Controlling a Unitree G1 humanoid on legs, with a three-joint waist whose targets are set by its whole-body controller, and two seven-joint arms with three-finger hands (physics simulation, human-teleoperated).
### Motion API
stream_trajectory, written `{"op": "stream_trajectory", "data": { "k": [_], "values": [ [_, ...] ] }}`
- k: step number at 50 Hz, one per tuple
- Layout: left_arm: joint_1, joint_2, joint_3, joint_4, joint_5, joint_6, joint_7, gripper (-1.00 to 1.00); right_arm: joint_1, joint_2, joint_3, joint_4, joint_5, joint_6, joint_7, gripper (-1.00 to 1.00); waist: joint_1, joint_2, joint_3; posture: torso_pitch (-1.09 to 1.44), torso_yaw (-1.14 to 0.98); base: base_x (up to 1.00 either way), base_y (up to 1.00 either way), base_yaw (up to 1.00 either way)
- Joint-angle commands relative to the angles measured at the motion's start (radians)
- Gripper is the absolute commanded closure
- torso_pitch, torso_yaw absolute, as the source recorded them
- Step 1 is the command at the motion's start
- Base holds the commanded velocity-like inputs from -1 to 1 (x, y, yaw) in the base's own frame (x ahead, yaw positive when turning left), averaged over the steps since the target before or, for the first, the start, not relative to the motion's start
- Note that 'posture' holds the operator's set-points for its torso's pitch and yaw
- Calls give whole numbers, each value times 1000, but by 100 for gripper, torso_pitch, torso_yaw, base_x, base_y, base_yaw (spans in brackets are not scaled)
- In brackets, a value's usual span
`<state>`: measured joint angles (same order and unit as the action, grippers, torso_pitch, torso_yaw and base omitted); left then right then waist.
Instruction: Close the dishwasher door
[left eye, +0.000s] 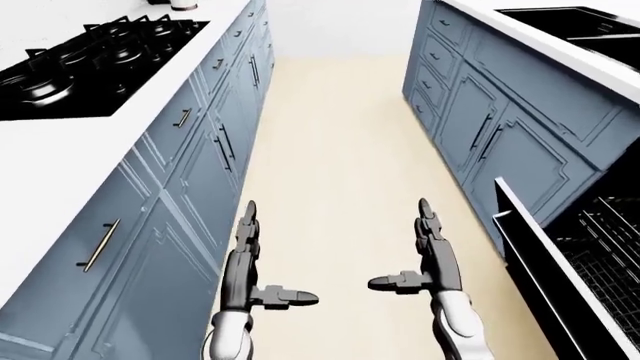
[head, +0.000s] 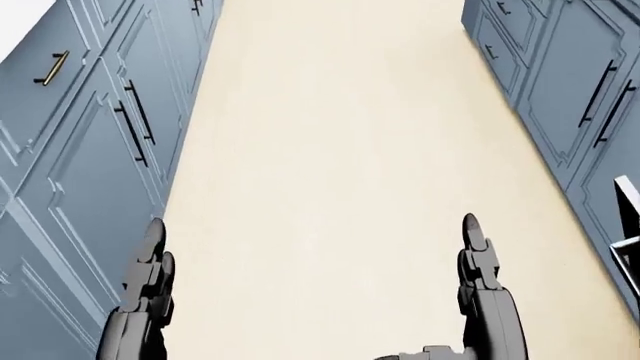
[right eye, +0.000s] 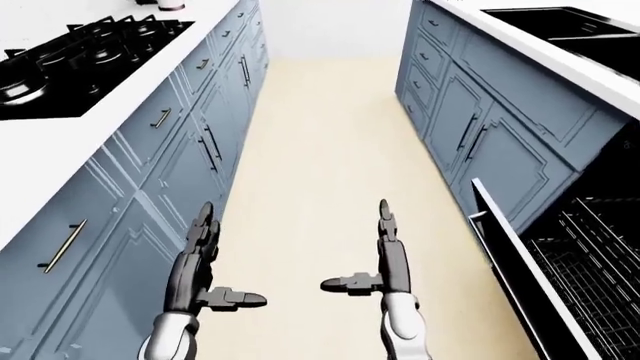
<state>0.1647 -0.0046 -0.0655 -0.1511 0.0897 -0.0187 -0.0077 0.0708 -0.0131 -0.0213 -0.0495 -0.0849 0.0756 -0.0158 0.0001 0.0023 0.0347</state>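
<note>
Both hands hang over the cream floor (left eye: 330, 150), fingers spread straight and thumbs turned inward, holding nothing: the left hand (left eye: 245, 262) and the right hand (left eye: 432, 259). At the left-eye view's lower right, the dishwasher door (left eye: 545, 262) stands open, its wire rack (left eye: 605, 255) showing. Farther up, a gas hob (left eye: 90, 56) lies at left and a black sink (left eye: 575, 26) at right.

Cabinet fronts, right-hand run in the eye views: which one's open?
The dishwasher door at the lower right, beside the right hand. It hangs open, exposing the wire rack; the blue cabinet doors above it in the view sit flush.
</note>
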Motion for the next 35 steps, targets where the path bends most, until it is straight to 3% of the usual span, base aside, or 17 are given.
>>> {"op": "stream_trajectory", "data": {
  "k": [1, 4, 6, 8, 9, 12, 18, 20, 22, 23, 24, 26, 35],
  "values": [
    [-10, 3, 3, -39, -1, -28, 4, -100, -17, 2, 5, -42, 0, -36, 1, -100, 3, -5, -13, 0, 0, -9, 0, 0],
    [-10, 3, 2, -38, -1, -27, 4, -100, -17, 2, 5, -42, 0, -35, 0, -100, 4, 33, -7, 0, 0, -9, 0, 0],
    [-11, 3, 3, -39, -1, -27, 4, -100, -17, 2, 5, -43, 0, -34, 0, -100, 8, 86, -21, 0, 0, -10, 0, 0],
    [-10, 4, 2, -40, -1, -27, 4, -100, -17, 2, 5, -44, 0, -33, 0, -100, 14, 59, -10, 0, 0, -9, 0, 0],
    [-9, 4, 2, -40, -1, -27, 4, -100, -17, 2, 6, -44, 0, -33, 0, -100, 11, 63, -8, 0, 0, -10, 0, 0],
    [-5, 3, -2, -45, 1, -27, 4, -100, -18, 2, 5, -42, 0, -34, 0, -100, 10, 45, -20, 0, 0, -10, 0, 0],
    [-8, 3, -1, -41, 0, -28, 5, -100, -25, 2, 7, -67, -1, 0, 2, -100, 6, -3, -17, 0, 0, -10, 0, 0],
    [-5, 3, -3, -46, -1, -26, 4, -100, -23, 2, 7, -65, -1, -3, 2, -100, 3, -30, -15, 0, 0, -10, 0, 0],
    [-5, 3, -4, -44, 0, -27, 4, -100, -25, 2, 5, -32, 0, -35, 0, -100, -3, -80, -26, 0, 0, -10, 0, 0],
    [-5, 3, -5, -43, 1, -28, 4, -100, -25, 2, 6, -29, -1, -37, -1, -100, -3, -79, -34, 0, 0, -9, 0, 0],
    [-5, 3, -5, -43, 1, -28, 4, -100, -26, 2, 6, -29, -1, -37, -1, -100, -11, -57, -19, 0, 0, -9, 0, 0],
    [-3, 3, -6, -45, 1, -27, 4, -100, -26, 2, 6, -27, -1, -37, -1, -100, -8, -59, -20, 0, 0, -10, 0, 0],
    [2, 4, -9, -53, 2, -25, 5, -100, -21, 2, 6, -38, 0, -32, -1, -100, 4, 11, -10, 0, 0, -10, 0, 0]
  ]
}}
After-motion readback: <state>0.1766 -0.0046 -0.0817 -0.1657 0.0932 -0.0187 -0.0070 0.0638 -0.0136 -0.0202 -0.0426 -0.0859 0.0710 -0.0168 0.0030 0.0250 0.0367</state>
